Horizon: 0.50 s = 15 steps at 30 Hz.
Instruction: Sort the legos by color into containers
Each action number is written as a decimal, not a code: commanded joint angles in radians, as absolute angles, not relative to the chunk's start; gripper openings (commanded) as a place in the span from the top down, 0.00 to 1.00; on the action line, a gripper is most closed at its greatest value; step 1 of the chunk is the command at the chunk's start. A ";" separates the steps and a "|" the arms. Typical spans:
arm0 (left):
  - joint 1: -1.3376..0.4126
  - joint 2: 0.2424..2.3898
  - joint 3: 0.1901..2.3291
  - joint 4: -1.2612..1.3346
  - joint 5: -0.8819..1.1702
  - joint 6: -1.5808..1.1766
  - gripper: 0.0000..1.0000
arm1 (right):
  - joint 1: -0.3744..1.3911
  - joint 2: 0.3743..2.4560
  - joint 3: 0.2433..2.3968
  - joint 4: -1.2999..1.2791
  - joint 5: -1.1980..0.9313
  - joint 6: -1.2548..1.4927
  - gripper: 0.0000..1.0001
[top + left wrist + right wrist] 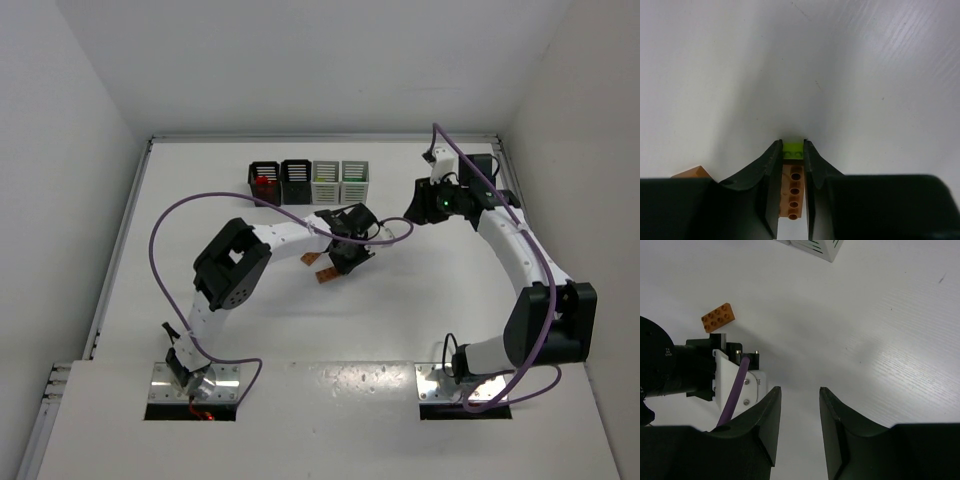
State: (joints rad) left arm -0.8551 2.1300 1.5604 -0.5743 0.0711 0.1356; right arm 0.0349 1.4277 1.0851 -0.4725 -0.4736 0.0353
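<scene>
In the left wrist view my left gripper (792,150) is shut on one lego. A yellow-green lego (792,150) sits between the fingertips, and an orange-tan lego (791,192) lies on the table, seen between the jaws. From above, the left gripper (345,256) is low over the table middle, beside two orange-tan legos (312,259) (326,275). My right gripper (800,395) hangs open with nothing in it, right of the left one (416,208). The containers stand in a row at the back: a black bin (265,182) with red inside, another black bin (297,180), and two white bins (326,182) (355,181).
Another orange-tan lego (692,172) peeks out left of the left fingers. The right wrist view shows an orange-tan lego (718,317) on the table, the left arm's wrist (690,370) with its purple cable (732,390), and a white bin's corner (817,247).
</scene>
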 commanded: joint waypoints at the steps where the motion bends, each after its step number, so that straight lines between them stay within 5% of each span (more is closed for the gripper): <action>1: -0.859 2.155 1.557 -0.591 0.081 0.149 0.76 | 0.031 1.430 1.106 -0.440 -0.494 0.046 0.63; 15: -0.649 2.060 2.103 -0.723 0.114 0.095 0.79 | 0.031 1.420 1.086 -0.420 -0.506 0.080 0.63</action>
State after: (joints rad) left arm -0.7029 2.1212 2.0098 -0.7074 0.1253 0.1188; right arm 0.0349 1.4277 1.0851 -0.4534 -0.4763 0.0578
